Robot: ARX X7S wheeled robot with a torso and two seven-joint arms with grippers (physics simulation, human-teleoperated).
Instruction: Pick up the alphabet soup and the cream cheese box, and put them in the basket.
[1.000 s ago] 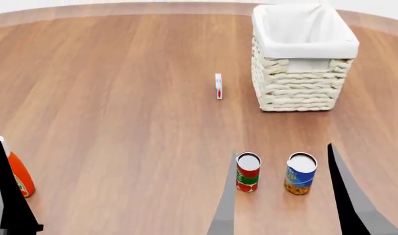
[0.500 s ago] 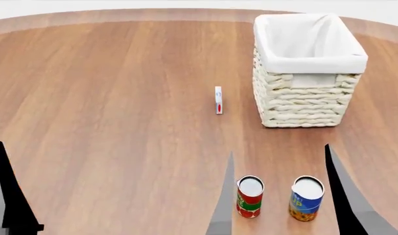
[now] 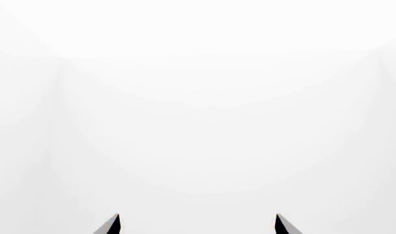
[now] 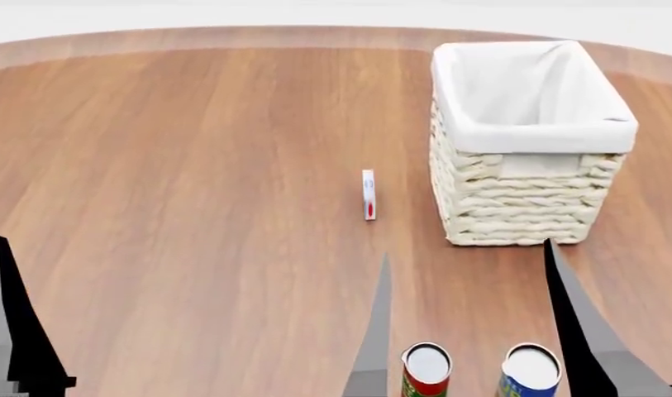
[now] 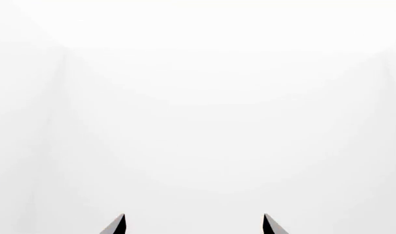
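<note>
Nothing was picked up yet: this was the approach, both arms raised and neither one near a target. The soup stood at five o'clock on the worktop, right at the frame's bottom edge, with the red-and-green can just beside it at its nine o'clock. The box stood on edge mid-worktop, well apart from the cans, and the basket sat near it at its three o'clock, empty as far as could be seen. The right gripper had its fingers spread wide, straddling both cans in the head view but touching neither. The left gripper showed fingers apart in its wrist view, holding nothing. Next move, I'd judge: lower the right arm and centre on the soup alone, clear of its neighbour.
</note>
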